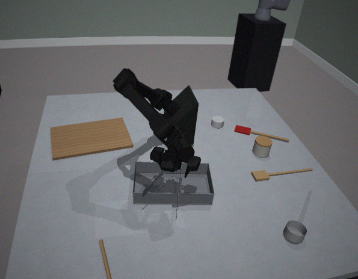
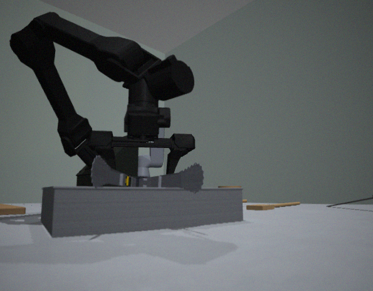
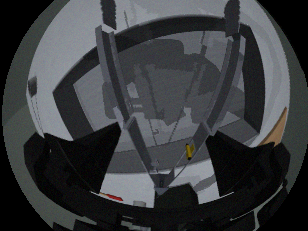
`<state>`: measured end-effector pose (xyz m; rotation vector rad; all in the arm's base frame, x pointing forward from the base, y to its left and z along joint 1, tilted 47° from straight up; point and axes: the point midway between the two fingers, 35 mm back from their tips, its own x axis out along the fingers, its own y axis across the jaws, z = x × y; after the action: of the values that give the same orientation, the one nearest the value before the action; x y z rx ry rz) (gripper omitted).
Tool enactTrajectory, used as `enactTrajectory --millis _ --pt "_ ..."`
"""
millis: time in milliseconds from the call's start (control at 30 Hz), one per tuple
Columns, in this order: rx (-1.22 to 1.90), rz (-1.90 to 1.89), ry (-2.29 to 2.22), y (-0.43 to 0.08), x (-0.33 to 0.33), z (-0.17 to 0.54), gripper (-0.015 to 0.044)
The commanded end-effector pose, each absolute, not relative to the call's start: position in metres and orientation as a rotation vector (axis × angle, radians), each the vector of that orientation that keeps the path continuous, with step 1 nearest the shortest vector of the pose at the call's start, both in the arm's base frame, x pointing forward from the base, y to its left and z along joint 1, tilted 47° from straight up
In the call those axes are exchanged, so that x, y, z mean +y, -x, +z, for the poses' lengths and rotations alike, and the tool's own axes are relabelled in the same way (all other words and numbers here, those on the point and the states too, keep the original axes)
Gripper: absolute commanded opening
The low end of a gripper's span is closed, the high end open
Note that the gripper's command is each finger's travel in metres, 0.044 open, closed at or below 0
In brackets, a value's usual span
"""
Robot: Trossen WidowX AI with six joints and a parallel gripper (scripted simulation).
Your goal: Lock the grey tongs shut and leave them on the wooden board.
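Observation:
The grey tongs (image 1: 152, 184) (image 2: 193, 177) (image 3: 231, 19) lie open in a V across the roasting tin (image 1: 155, 199) (image 2: 149, 210) (image 3: 66, 111). Their jaw ends reach over its front wall, and their hinge points back toward my arm. A small yellow mark (image 3: 189, 151) shows on one tongs arm. My gripper (image 1: 174, 174) (image 2: 142, 170) (image 3: 163, 128) is open and empty, pointing down, with one finger outside each tongs arm. I cannot tell whether the fingertips touch the arms. The wooden board (image 1: 92, 138) (image 2: 8, 209) (image 3: 281, 126) lies flat at the back left in the top view.
To the right in the top view are a white tub (image 1: 218, 122), a red spatula (image 1: 242, 130), a jar (image 1: 261, 150) with a wooden lid, a wooden spatula (image 1: 260, 175) and a grey cup (image 1: 294, 236) with a long handle. A wooden stick (image 1: 104, 258) lies at the front left.

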<state>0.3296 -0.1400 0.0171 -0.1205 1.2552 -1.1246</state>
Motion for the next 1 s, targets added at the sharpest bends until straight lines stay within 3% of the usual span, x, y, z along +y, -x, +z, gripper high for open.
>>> enactTrajectory --millis 0,500,633,967 --pt "1.26 -1.123 0.133 -0.327 -0.144 0.012 0.044" --pt "1.258 -1.127 0.136 -0.322 -0.16 -0.001 0.044" --pt "1.254 -1.129 0.125 -0.324 -0.159 0.001 0.0335" --pt "1.254 -1.129 0.125 -0.324 -0.159 0.001 0.0268"
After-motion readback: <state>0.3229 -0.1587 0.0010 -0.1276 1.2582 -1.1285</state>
